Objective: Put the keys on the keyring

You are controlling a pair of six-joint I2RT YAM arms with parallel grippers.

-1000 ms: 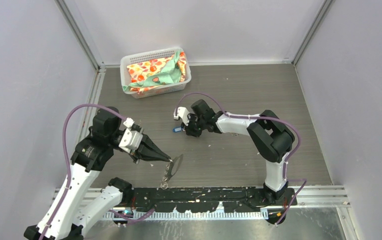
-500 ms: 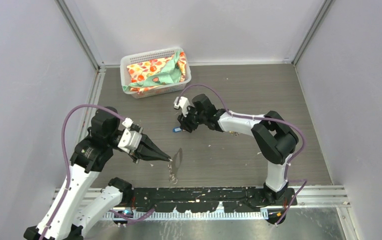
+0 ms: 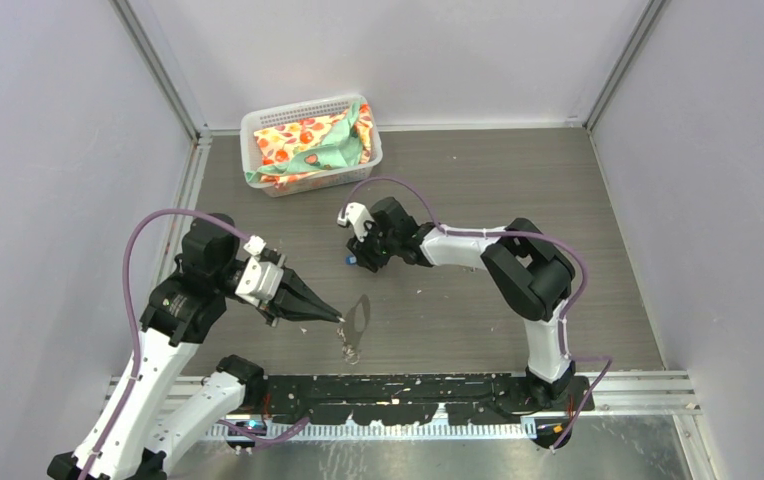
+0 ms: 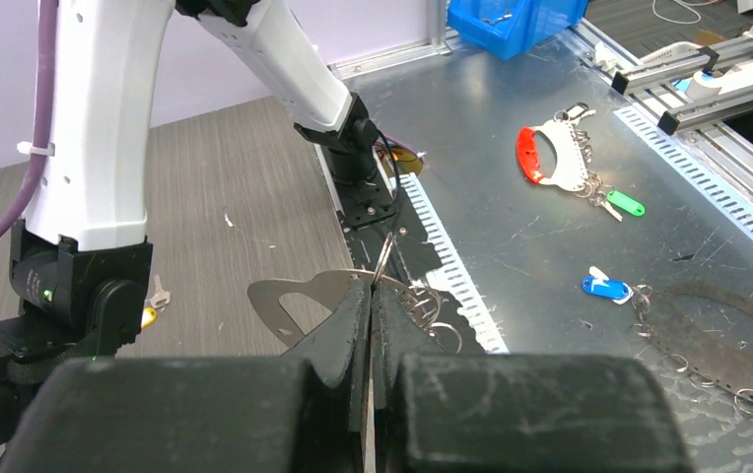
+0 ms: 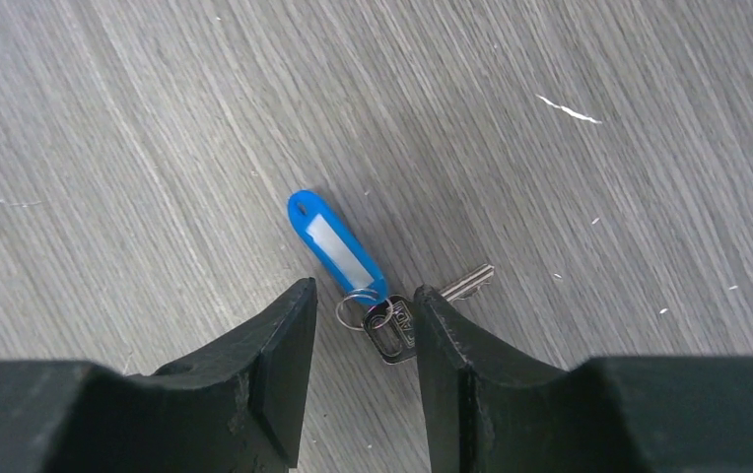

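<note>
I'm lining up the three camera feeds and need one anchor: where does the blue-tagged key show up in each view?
Top external: the blue-tagged key lies on the table at centre, under the right gripper.
Left wrist: not visible; that spot is out of frame. The blue tag on the metal bench is a different one.
Right wrist: centre, tag and key between the open fingers.
Shared landmark: the grey wood-grain tabletop.

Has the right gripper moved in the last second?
Yes. In the top view the right gripper has shifted left and slightly toward the basket, now straddling the blue key.
</note>
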